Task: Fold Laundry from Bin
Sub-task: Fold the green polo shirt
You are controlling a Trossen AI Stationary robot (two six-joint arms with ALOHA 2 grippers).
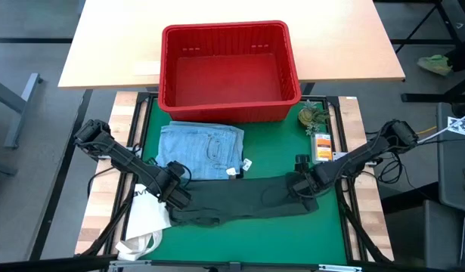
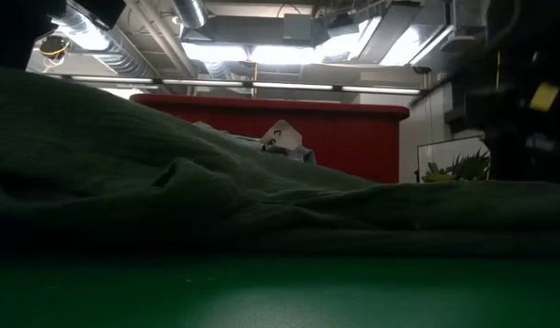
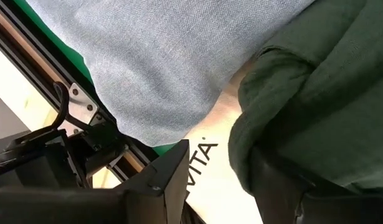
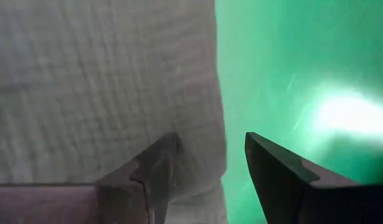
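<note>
The dark green piece (image 1: pixel 243 200) lies spread across the green mat, near its front. Folded light blue jeans (image 1: pixel 202 149) lie flat behind it, in front of the red bin (image 1: pixel 228 72), which shows no laundry inside. My left gripper (image 1: pixel 174 190) is open at the green piece's left end (image 3: pixel 303 93), above the white VITA tote (image 3: pixel 207 155). My right gripper (image 4: pixel 211 137) is open at the piece's right end. One finger is over the cloth (image 4: pixel 104 81) and the other over bare mat. My left gripper points steeply down, with one finger (image 3: pixel 284 186) at the folded left edge of the green piece (image 3: pixel 241 149); whether it touches I cannot tell. My right gripper straddles the piece's right edge (image 4: pixel 217 93) from above; I cannot tell whether either finger touches the cloth.
The white tote (image 1: pixel 145 221) hangs over the mat's front left corner. A small green plant-like object (image 1: pixel 311 115) and an orange packet (image 1: pixel 320 147) lie at the mat's right side. Black frame rails (image 1: pixel 141 128) border the mat. The bin rests on a pale tabletop (image 1: pixel 111 45) behind.
</note>
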